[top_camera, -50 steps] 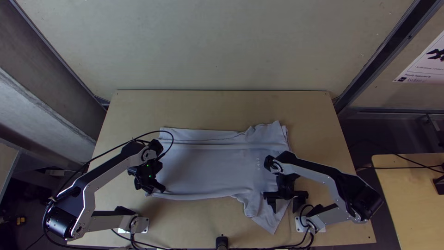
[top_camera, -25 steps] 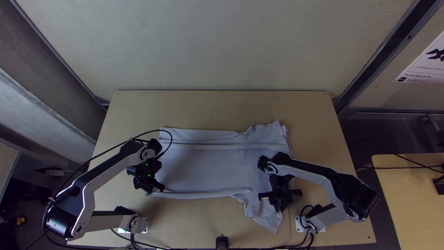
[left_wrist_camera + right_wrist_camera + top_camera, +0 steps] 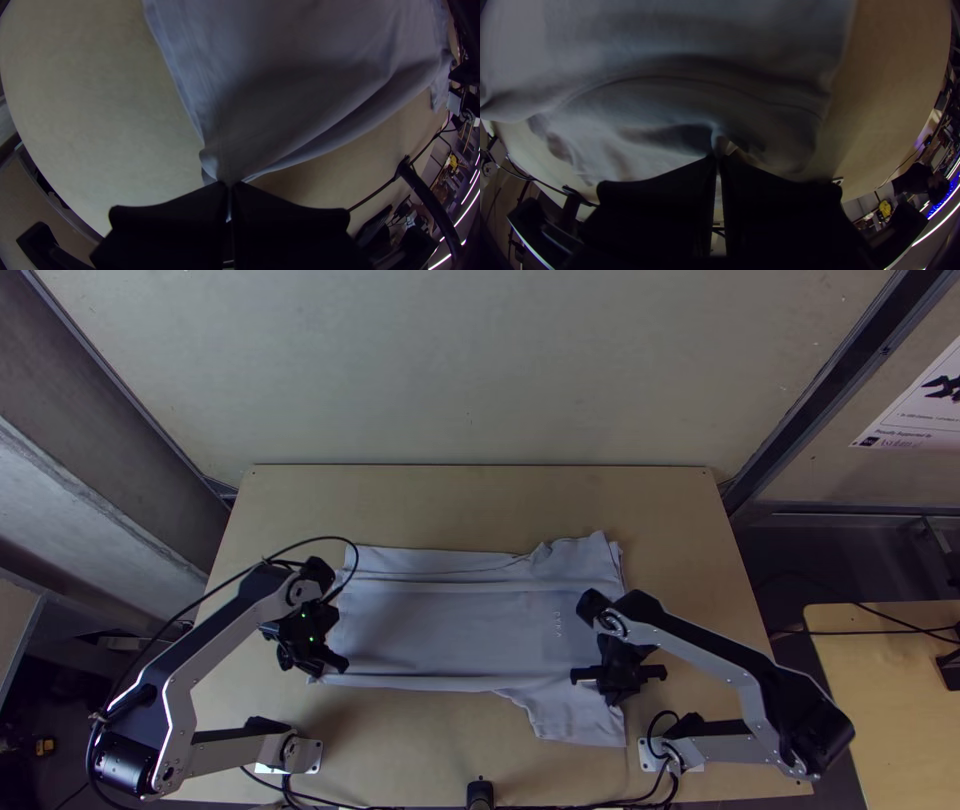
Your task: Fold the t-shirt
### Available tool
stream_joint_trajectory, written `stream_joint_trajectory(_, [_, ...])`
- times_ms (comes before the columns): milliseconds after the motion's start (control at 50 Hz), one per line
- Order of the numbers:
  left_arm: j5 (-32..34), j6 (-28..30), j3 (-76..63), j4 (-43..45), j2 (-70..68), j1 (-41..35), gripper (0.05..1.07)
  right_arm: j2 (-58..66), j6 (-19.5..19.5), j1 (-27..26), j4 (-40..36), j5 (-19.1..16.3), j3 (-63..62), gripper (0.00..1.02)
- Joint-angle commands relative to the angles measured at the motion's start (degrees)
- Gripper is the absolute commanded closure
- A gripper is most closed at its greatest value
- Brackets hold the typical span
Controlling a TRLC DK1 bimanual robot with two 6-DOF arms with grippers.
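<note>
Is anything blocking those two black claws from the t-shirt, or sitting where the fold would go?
Nothing visible stands in the way: the left gripper is shut on one corner of the t-shirt, and the right gripper pinches the cloth near its other end. Nothing lies on its middle, where a fold would probably land.

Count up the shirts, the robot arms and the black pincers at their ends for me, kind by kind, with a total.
T-shirt: 1
Robot arms: 2 (left arm, right arm)
Pincers, or grippers: 2 (left gripper, right gripper)
Total: 5
</note>
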Motion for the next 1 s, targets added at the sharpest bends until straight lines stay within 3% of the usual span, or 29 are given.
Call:
stream_joint_trajectory(0, [0.3,1.5,3.0,-2.5,-2.0,2.0,1.04,-3.2,-1.7,-3.0,-3.0,1.4,2.5,1.00])
stream_joint_trajectory(300, [0.3,-1.1,8.7,-0.7,-2.4,3.9,1.04,-6.8,-3.3,-9.1,-9.7,4.2,12.2,1.00])
stream_joint_trajectory(620, [0.4,-2.1,11.2,6.4,-0.2,3.4,1.04,0.3,-7.1,-15.3,-8.1,8.1,20.2,1.00])
stream_joint_trajectory(980, [0.3,-0.2,21.4,9.7,8.0,4.9,1.04,9.8,-10.8,-21.6,-5.8,8.9,31.8,1.00])
